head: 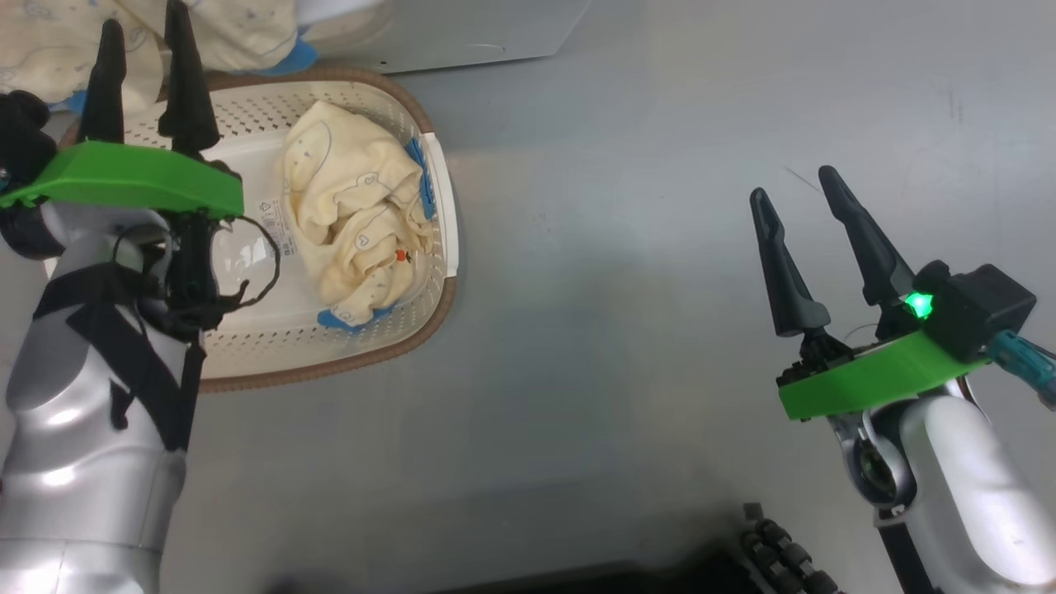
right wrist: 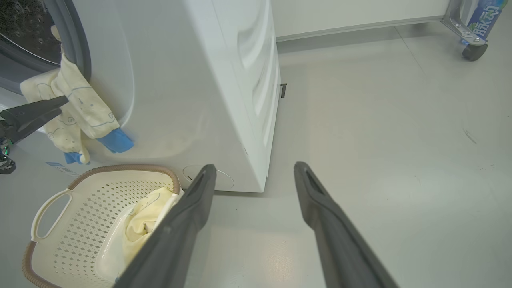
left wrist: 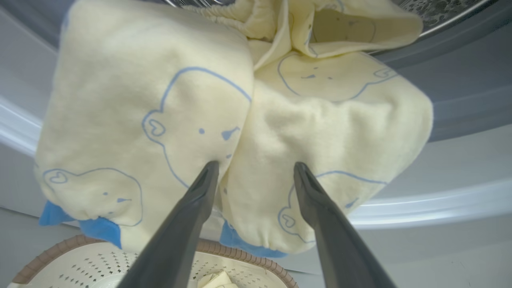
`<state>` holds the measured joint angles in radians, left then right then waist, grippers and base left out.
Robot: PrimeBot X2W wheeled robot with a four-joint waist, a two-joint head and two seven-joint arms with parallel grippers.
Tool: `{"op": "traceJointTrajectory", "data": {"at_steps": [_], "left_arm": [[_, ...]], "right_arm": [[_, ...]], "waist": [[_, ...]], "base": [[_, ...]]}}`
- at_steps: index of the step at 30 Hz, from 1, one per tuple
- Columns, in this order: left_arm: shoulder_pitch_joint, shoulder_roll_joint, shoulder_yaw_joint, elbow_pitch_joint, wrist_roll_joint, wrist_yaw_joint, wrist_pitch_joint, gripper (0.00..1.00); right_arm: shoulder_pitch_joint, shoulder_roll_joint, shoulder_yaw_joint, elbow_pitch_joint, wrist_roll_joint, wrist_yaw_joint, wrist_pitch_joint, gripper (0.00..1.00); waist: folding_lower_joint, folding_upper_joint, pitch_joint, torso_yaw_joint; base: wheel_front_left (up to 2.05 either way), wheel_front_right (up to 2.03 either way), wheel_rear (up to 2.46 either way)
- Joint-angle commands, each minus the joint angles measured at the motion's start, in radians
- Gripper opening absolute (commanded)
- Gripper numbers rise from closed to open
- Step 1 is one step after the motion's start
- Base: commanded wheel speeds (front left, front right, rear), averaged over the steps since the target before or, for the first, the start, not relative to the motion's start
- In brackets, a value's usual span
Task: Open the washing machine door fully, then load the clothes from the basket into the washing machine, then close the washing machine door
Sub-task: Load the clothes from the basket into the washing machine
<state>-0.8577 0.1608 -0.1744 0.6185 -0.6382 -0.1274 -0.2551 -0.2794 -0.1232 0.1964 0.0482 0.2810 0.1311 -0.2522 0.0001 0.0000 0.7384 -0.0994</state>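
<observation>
The washing machine (right wrist: 180, 80) stands on the floor (head: 627, 289), the basket (head: 272, 111) just before it. The left arm (head: 82, 462) reaches over the basket, left jaws spread, pointing at a cream garment (left wrist: 160, 120) of the clothes hanging from the drum opening; contact I cannot tell. The right arm (head: 982, 478) is over the floor, well apart, right jaws spread. In the head view a second garment (head: 355, 206) lies in the basket; the right wrist view gives the machine's side wall.

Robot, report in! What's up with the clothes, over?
Left gripper and right gripper open, empty. One garment draped over washing machine rim, likely blocking closing. Another garment in basket.
</observation>
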Motion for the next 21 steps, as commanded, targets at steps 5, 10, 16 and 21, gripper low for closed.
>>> {"op": "traceJointTrajectory", "data": {"at_steps": [5, 10, 16, 21], "left_arm": [[-0.031, 0.059, 0.047, -0.025, -0.017, -0.003, -0.006, 1.00], [-0.058, 0.061, 0.028, -0.013, -0.036, -0.003, -0.007, 1.00], [-0.098, 0.070, 0.033, 0.001, -0.068, -0.003, -0.007, 1.00], [-0.130, 0.081, 0.042, 0.013, -0.043, -0.003, -0.007, 0.00]], "right_arm": [[-0.004, -0.003, 0.017, -0.033, -0.005, 0.000, -0.010, 1.00], [-0.003, -0.002, 0.017, -0.035, -0.005, 0.000, -0.010, 1.00], [-0.010, 0.000, 0.018, -0.037, -0.003, 0.000, -0.010, 1.00], [-0.014, 0.003, 0.021, -0.035, -0.002, 0.000, -0.010, 1.00]], "waist": [[-0.0001, 0.0000, 0.015, -0.002], [-0.0001, 0.0000, 0.028, -0.005], [-0.0001, 0.0000, 0.044, -0.009], [-0.0001, 0.0000, 0.050, -0.009]], "base": [[0.00, 0.00, 0.00], [0.00, 0.00, 0.00], [0.00, 0.00, 0.00], [0.00, 0.00, 0.00]]}}
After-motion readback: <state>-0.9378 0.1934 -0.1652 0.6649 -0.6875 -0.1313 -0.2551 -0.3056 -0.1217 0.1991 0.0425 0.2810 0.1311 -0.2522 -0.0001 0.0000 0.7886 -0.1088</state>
